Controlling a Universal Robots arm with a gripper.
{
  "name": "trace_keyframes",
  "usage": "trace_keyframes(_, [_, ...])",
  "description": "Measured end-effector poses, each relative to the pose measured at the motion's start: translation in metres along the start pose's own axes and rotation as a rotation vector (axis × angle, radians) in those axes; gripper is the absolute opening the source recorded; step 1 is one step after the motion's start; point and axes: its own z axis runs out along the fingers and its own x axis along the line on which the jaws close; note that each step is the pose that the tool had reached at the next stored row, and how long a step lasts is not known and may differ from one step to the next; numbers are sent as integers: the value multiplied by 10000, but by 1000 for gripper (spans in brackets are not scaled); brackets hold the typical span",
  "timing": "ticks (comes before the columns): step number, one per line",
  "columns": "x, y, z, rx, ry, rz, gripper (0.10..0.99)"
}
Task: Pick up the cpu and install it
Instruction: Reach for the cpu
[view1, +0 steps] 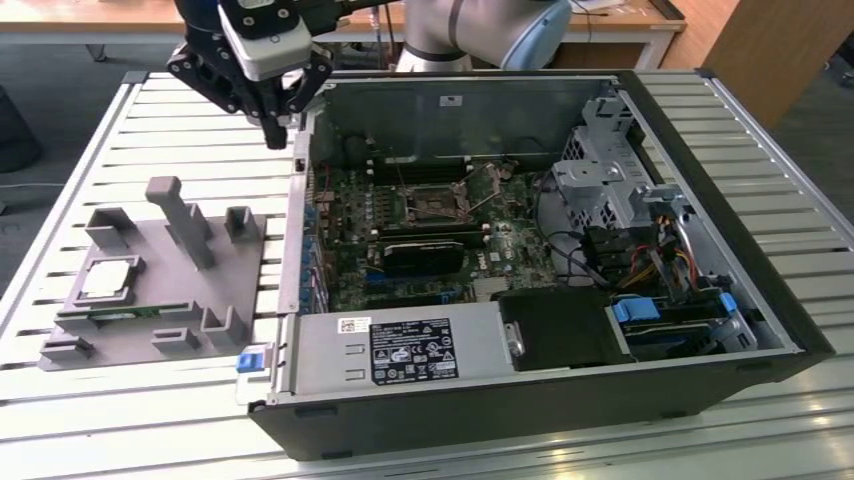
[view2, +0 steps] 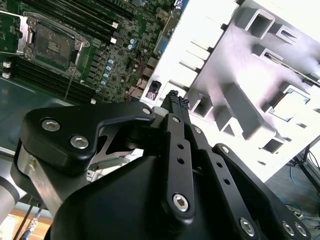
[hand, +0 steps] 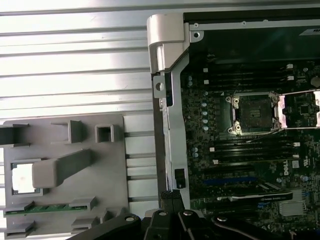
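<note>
The open computer case (view1: 534, 250) lies on its side on the slatted metal counter (view1: 147, 130), motherboard facing up. The gripper (view1: 276, 138) hangs above the counter just outside the case's wall, near that wall's far corner. In both wrist views its jaws look drawn together at the tip with nothing between them (view2: 173, 97) (hand: 170, 196). Also outside that wall, alongside the case, a grey moulded holder (view1: 174, 300) rests on the counter. The cpu (view1: 107, 278) lies flat in a square recess of the holder, on the side away from the case, silver top up, well apart from the gripper. It also shows in the first wrist view (hand: 20, 177) and in the second wrist view (view2: 295, 102). A green memory stick (view1: 120, 313) sits on edge in a slot of the holder just beside the cpu. Inside the case, the motherboard's socket (hand: 252, 115) stands open, its metal retaining frame (hand: 300, 107) swung back beside it.
</note>
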Motion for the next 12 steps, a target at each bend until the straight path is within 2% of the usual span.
trace_keyframes(12, [110,-8,6,0,0,1,106])
